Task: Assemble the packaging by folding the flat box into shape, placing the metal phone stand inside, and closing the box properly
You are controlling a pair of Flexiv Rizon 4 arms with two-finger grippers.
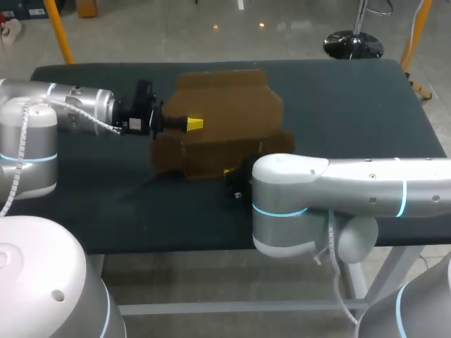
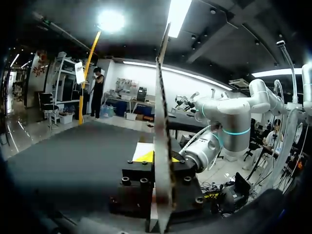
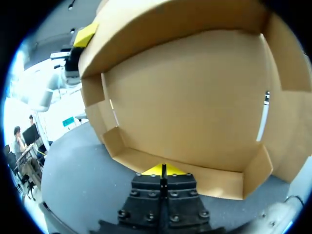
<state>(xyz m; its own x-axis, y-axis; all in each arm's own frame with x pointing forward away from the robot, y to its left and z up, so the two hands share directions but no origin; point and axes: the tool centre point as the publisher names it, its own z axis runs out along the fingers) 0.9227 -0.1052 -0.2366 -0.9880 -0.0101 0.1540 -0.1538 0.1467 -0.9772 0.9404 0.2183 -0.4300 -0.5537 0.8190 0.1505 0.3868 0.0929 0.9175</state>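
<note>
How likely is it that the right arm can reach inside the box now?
Likely yes: the box opens toward the right gripper, at its low front wall, with nothing between. The left gripper clamps a panel off to the side.

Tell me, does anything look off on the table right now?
Nothing is spilled or torn. The box stands half folded mid-table, walls partly up. The one oddity is that no phone stand shows anywhere on the table.
</note>
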